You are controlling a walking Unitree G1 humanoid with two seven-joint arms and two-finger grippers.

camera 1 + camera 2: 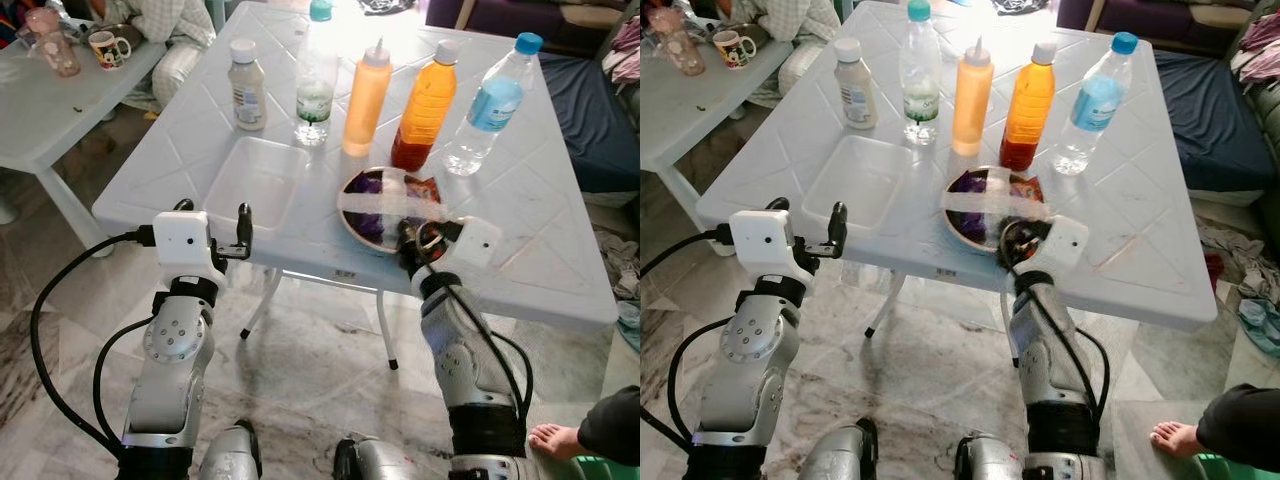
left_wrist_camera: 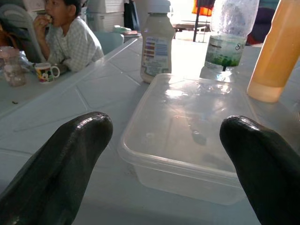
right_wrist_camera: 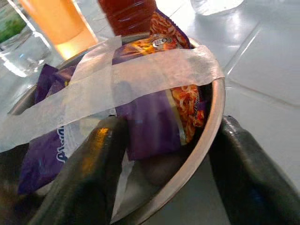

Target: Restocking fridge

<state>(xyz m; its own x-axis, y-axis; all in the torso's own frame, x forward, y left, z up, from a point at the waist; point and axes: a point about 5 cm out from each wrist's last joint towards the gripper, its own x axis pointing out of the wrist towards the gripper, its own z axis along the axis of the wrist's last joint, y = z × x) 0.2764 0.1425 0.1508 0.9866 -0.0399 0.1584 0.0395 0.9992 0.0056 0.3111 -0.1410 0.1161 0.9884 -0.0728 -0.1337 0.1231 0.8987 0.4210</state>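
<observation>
While five bottles [image 1: 368, 96] stand behind, right gripper [image 3: 159, 164] straddles bowl [image 3: 213, 117] rim; left gripper [image 2: 164, 154] open, empty.

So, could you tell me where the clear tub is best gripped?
Grip the clear tub by its near short rim, coming from the robot's side of the table. It lies flat and low with a protruding lip, and the open left gripper already faces that edge squarely. I'd pinch across the lip, one finger over and one under.

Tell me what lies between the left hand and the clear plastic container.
Bare white table: in the left wrist view, the left hand frames the clear plastic container with nothing before it.
</observation>
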